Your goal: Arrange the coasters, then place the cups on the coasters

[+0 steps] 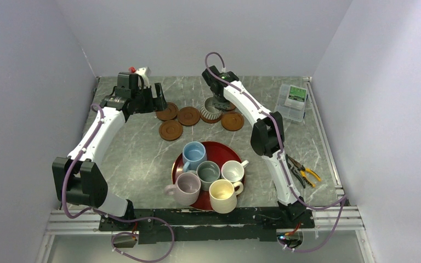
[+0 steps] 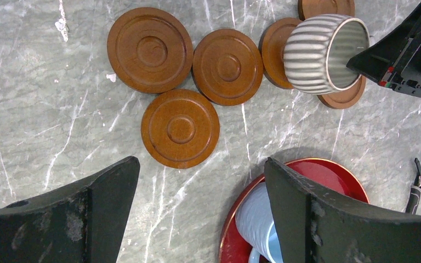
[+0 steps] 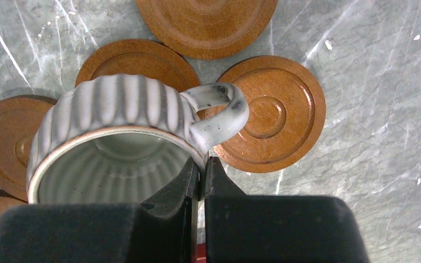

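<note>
So the right gripper (image 3: 202,176) is pinching the ribbed grey-white mug (image 3: 115,107), jaws clamped on the rim right beside the handle. It's hanging over the cluster of coasters (image 2: 151,50) at the far side of the surface (image 1: 137,159). Can't really tell if it's touching one. The left gripper (image 2: 202,164) is hovering near the coasters, jaws wide apart, gripping nothing. The five other mugs (image 1: 209,171) are sitting on the red tray (image 1: 222,150).

The left arm (image 1: 100,134) stretches toward the far left corner of the table (image 1: 142,161), its left gripper (image 1: 158,102) spread wide and holding nothing. The right arm (image 1: 255,112) reaches to the far edge, its right gripper (image 1: 217,100) pointing down, its 2 fingers (image 3: 170,193) pinched on the rim of a ribbed mug (image 3: 115,104).
</note>
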Tool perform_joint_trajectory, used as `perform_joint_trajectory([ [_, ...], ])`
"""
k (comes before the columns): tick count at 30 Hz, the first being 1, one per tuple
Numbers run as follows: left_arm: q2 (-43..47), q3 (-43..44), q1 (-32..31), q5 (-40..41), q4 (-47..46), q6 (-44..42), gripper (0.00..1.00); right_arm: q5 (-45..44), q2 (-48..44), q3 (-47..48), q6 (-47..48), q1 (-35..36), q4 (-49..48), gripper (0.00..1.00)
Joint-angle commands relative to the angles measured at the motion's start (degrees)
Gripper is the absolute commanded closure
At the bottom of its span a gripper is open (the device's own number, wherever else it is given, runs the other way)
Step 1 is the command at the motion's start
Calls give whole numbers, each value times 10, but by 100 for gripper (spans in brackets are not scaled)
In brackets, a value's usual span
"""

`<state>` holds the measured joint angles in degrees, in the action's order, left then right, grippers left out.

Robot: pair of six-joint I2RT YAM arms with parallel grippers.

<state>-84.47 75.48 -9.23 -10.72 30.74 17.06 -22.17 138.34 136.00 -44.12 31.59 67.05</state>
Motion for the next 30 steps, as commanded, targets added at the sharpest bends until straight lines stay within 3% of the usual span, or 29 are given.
perform_joint_trajectory([
  [1,3,7,2,-15,-10,3,10,-15,-3,37,-3,-6,-34,100],
  [27,-3,9,3,-16,-7,2,10,6,13,32,3,-16,-49,100],
  [30,-3,10,3,-18,-7,2,10,11,12,28,5,-16,-53,92],
])
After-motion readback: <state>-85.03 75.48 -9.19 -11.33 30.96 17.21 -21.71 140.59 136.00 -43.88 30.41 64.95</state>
